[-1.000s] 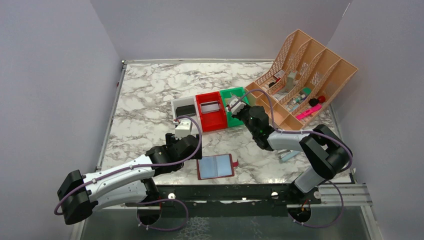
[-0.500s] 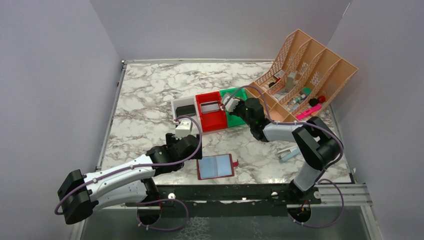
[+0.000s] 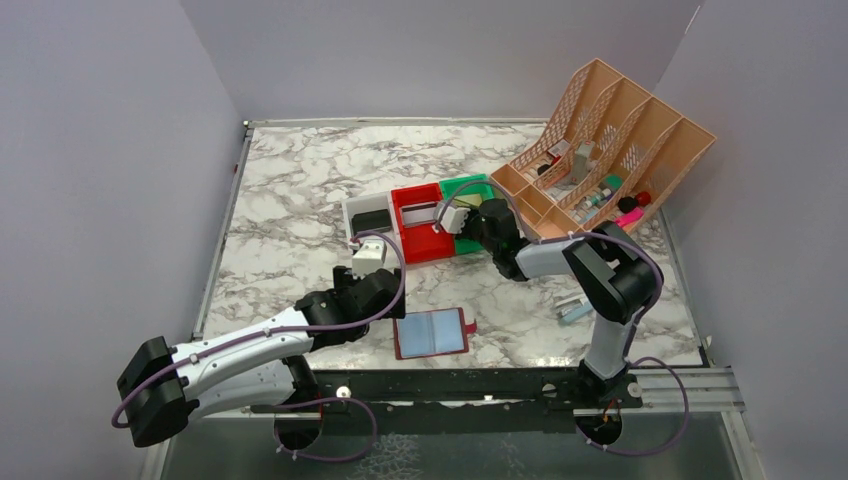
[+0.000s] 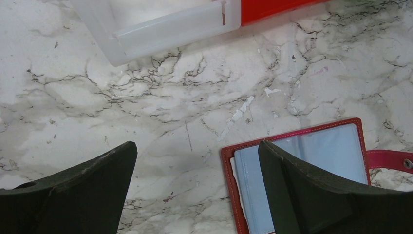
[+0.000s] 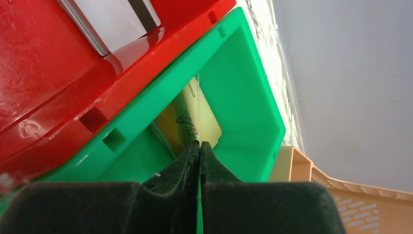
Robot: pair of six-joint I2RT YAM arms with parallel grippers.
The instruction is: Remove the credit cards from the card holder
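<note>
gripper (image 5: 198, 144): fingers nearly together, pinching thin card (image 5: 208, 122), seen edge-on
green bin (image 5: 243, 97): around gold card, just ahead
red bin (image 5: 48, 73): ahead-left

Three plain walls box this spot in: left wall (image 3: 100, 150), back wall (image 3: 440, 50), right wall (image 3: 770, 200), all pale lilac-grey & matte. The table top (image 3: 290, 190) fills the middle, white marble-look w/ grey veins. Up close in the left wrist view, small white chips & thin dark scratches show on it. A thin metal strip (image 3: 222, 235) runs along its left & back edges. At the near edge sits a black rail (image 3: 450, 385) w/ round holes, plus a silver bar (image 3: 680, 385) on the rt. Below that is a dull grey-green surface (image 3: 480, 455); floor or shelf, can't tell. Light is soft & even, shadows faint.
</note>
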